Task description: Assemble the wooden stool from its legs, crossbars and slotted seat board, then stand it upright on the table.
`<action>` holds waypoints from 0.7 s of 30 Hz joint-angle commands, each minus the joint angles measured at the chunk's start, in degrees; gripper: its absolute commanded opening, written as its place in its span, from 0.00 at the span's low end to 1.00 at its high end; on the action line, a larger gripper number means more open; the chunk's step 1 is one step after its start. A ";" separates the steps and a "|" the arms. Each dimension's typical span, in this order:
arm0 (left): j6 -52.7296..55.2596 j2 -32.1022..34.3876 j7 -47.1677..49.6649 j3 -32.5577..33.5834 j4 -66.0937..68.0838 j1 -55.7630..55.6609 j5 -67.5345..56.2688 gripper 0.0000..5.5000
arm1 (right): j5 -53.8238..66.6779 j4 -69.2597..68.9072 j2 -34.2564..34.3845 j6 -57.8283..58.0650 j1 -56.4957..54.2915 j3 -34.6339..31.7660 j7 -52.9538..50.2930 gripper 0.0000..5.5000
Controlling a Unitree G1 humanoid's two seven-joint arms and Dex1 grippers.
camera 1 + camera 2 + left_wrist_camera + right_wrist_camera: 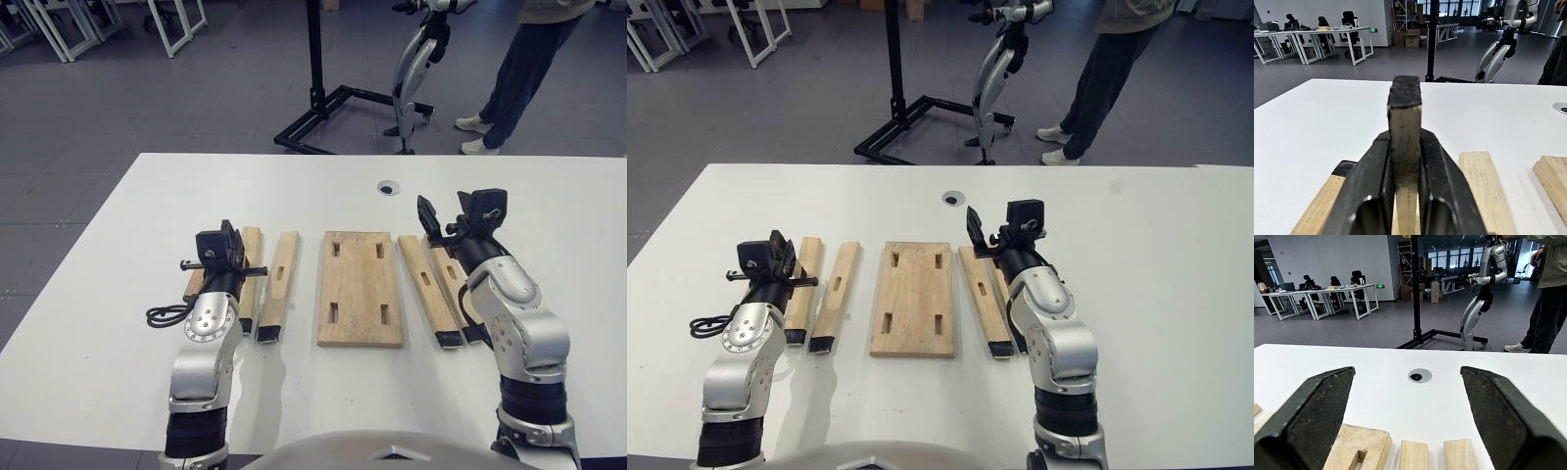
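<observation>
The slotted seat board lies flat at the table's middle. Left of it lie wooden bars with black ends. My left gripper sits low over them, shut on one wooden bar that stands upright between the fingers, its black tip pointing up. Two more bars lie right of the board. My right gripper hovers over their far ends, open, with nothing between its fingers. The bars' ends show just below it.
A round cable hole sits in the table behind the board. A black cable loops beside my left arm. Beyond the far edge stand a black frame and another robot on the floor.
</observation>
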 commanded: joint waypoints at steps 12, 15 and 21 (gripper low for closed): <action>3.11 -0.33 -2.10 4.10 -1.86 -4.76 -2.41 0.46 | -0.70 -0.29 0.65 -0.78 -0.50 0.01 -0.18 0.72; 5.85 0.63 -2.98 3.93 -3.95 -8.17 -3.02 0.46 | -0.89 -0.29 1.02 -0.98 -0.37 0.08 -0.59 0.72; 15.56 2.80 -3.10 4.26 -7.92 -18.16 -3.59 0.46 | -1.42 0.12 2.17 -1.80 -0.23 0.49 -0.98 0.72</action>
